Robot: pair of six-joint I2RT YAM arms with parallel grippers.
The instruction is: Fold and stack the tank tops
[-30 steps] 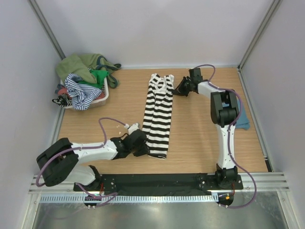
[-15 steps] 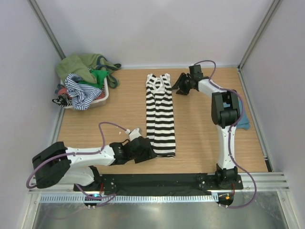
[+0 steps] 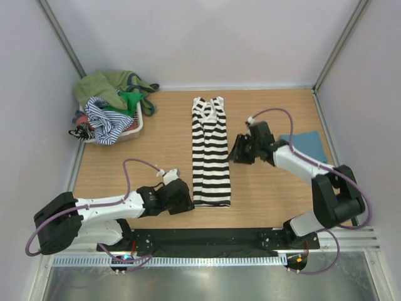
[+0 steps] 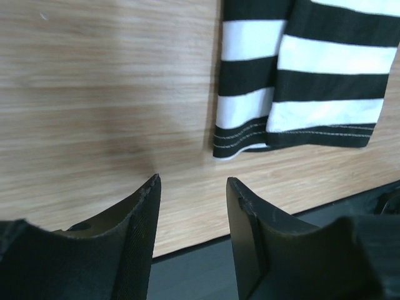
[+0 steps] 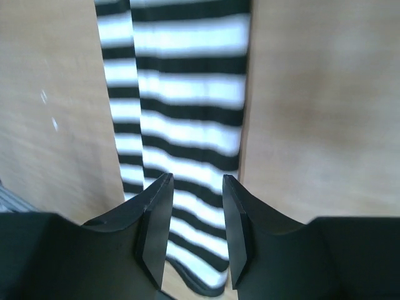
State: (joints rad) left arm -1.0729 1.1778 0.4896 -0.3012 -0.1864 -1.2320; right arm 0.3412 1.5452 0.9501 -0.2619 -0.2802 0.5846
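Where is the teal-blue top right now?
In the top view, the teal-blue top lies flat on the right side of the table, just right of the right gripper, with the striped top farther left.

The left arm (image 3: 106, 205), white links with black joints, lies low and stretched rightward from its base at the near left corner, wrist level, close to the counter. The left jaws stand parted, their two black fingers (image 4: 134, 237) with a clear gap and nothing between them. The right arm (image 3: 294, 160) folds sharply at its elbow by the near right side, forearm reaching back toward the middle. The right jaws point left and downward, fingers (image 5: 153, 231) apart, gripping nothing.
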